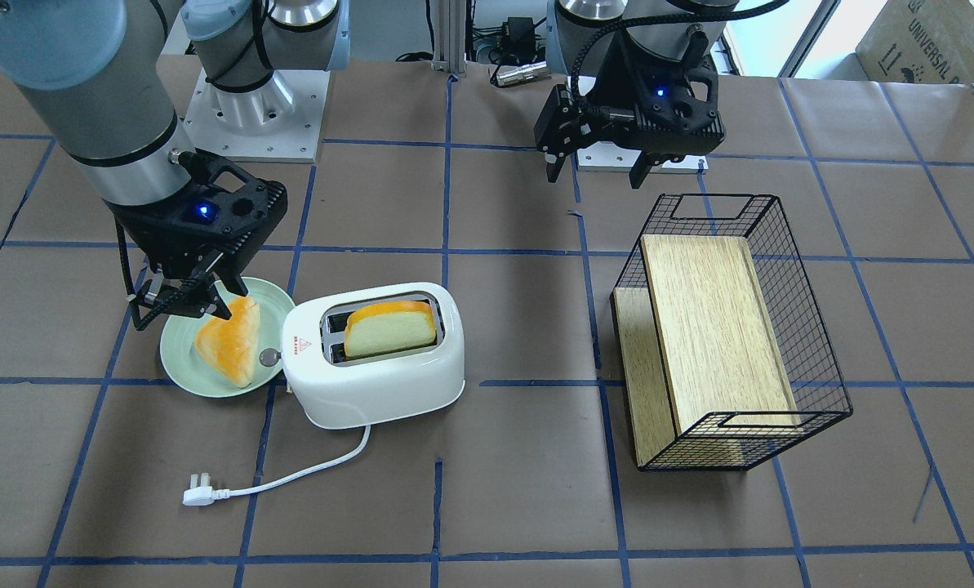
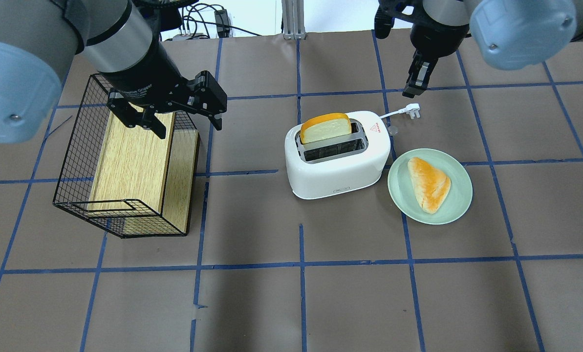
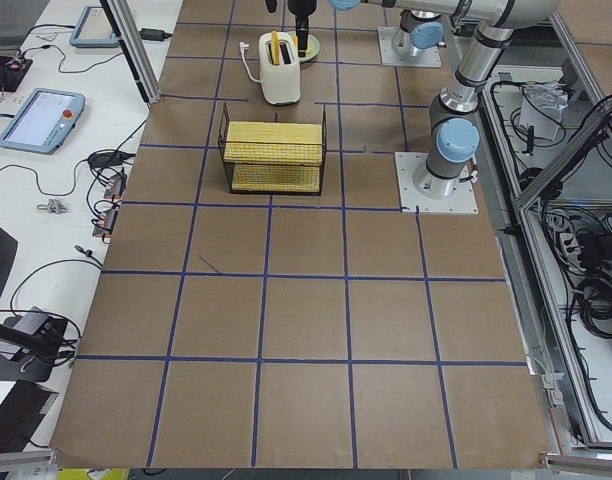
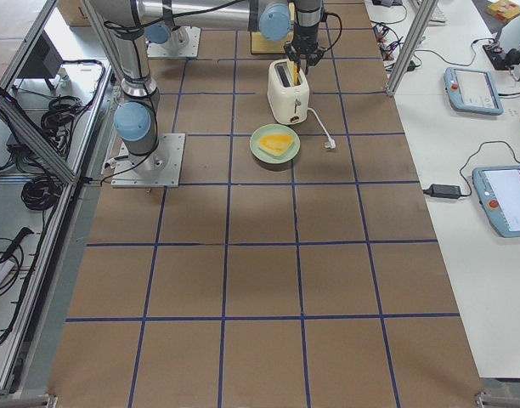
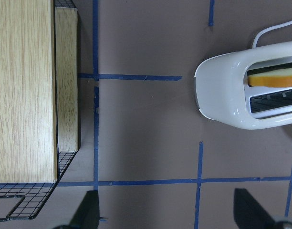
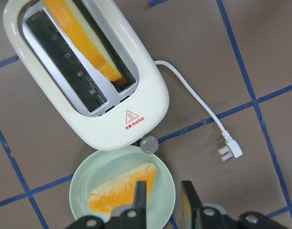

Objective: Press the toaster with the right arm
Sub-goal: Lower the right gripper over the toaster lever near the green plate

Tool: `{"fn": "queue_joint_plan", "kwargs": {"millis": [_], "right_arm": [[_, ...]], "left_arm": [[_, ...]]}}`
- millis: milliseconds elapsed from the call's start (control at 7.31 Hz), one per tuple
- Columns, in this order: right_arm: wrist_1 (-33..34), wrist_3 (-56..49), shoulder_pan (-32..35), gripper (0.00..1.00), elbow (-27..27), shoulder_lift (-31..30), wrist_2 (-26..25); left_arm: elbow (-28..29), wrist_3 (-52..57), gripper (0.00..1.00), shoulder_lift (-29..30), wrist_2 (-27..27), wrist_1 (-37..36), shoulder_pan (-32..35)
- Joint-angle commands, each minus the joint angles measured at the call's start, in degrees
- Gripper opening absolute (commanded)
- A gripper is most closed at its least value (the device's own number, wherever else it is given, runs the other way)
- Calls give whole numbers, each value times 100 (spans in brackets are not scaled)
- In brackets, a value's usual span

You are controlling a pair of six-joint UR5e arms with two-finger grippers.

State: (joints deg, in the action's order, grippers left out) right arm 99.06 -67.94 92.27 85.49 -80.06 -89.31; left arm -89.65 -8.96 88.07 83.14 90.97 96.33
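toaster (image 1: 372,355): upright mid-tabletop (image 1: 519,490), roughly halfway between the robot-side edge and the operators' edge, well off every corner, slightly skewed to the tape grid.
- bread slice (image 1: 390,328) stands in the slot on the operators' side, top sticking out. Other slot shows only its wire guides.
- red triangle mark on top at the end facing the tabletop's robot-right end; silver knob (image 6: 149,144) on that same end.
- cord (image 1: 307,474) runs off toward the operators' edge, plug (image 1: 197,494) lying loose on the tabletop.

green plate (image 1: 180,367): just beside the knob end, toward the robot-right end. A wedge of bread (image 2: 429,183) lies on it.

right gripper (image 6: 163,183): hangs above the plate, next to the knob end, clear of the toaster. Fingers apart with a modest gap, nothing between them.

wire basket (image 2: 76,161): standing upright toward the robot-left end, well apart from the toaster, wooden board (image 2: 130,161) inside.

left gripper (image 2: 190,129): hovers over the gap between the basket and the toaster. Fingers spread wide, holding nothing.
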Motion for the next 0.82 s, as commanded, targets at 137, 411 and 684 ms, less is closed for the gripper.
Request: {"fn": "queue_joint_plan", "kwargs": {"millis": [137, 411, 684], "right_arm": [[95, -1181, 2, 36, 91, 174, -44], [395, -2097, -25, 36, 108, 385, 132], [639, -2967, -77, 36, 501, 342, 89]], "left_arm": [[0, 0, 100, 0, 0, 0, 0], [0, 0, 100, 0, 0, 0, 0], [0, 0, 100, 0, 0, 0, 0]]}}
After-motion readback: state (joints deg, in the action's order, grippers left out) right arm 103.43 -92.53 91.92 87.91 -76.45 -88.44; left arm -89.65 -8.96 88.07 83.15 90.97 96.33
